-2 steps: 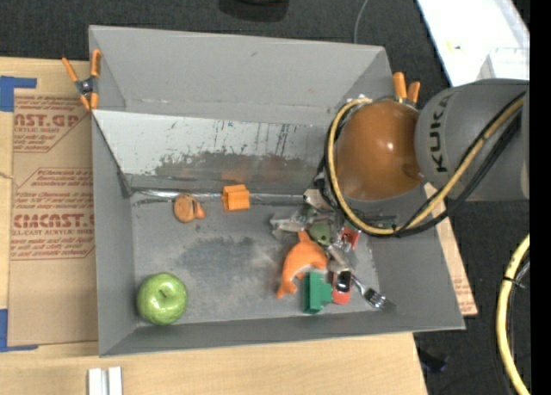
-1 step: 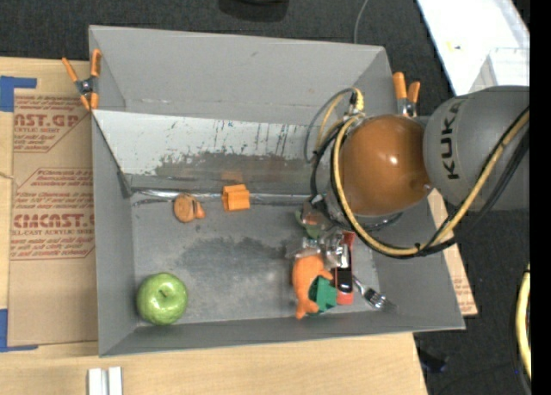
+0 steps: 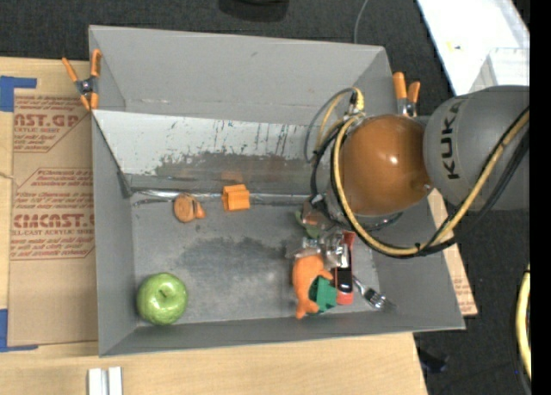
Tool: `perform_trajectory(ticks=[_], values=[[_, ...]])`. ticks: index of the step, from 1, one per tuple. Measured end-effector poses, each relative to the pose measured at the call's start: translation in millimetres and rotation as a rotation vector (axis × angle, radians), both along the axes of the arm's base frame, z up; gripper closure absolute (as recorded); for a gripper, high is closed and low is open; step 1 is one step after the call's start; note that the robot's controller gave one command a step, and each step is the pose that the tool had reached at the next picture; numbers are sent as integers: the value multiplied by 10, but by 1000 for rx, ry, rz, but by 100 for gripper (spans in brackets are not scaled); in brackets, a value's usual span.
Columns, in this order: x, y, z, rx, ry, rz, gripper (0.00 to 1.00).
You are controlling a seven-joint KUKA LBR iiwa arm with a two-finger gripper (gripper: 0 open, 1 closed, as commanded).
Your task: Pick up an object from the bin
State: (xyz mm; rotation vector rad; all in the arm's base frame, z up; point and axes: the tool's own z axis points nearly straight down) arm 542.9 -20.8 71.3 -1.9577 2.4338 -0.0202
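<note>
My gripper (image 3: 333,255) hangs low over the bin's front right corner, below the arm's orange dome. Right under it lies an orange carrot-shaped toy (image 3: 303,279), and the gripper's tip seems to touch the toy's upper end. A green piece (image 3: 325,297) rests against the toy's lower right side. A red and black item (image 3: 344,280) lies just to the right of them. A small silvery metal piece (image 3: 373,299) sits beyond that, by the right wall.
A green apple (image 3: 161,299) lies in the front left corner. A small orange block (image 3: 235,198) and a brownish-orange rounded lump (image 3: 185,207) sit along the back wall's foot. The arm enters over the right rim.
</note>
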Motion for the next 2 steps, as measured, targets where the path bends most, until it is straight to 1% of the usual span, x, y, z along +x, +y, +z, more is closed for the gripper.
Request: perform_trajectory(ticks=[2], values=[[-2, 16, 73, 3, -1, -3, 100]])
